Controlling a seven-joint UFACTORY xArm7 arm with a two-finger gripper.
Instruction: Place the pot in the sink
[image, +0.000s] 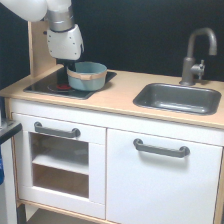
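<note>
The small round pale blue-grey pot (87, 75) with a tan wooden band is seen on the flat black hob (50, 86), well apart from the dark grey rectangular metal sink (177, 97) in the pale wooden desk (117, 95), while the pincer (70, 66) is hidden behind the rim, its opening not discernible, and no writing can be read.

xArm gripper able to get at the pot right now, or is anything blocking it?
Probably yes. The gripper is already down at the pot on the hob, at its rim on the exterior view's left. Nothing sits between them; jaw state unclear.
</note>
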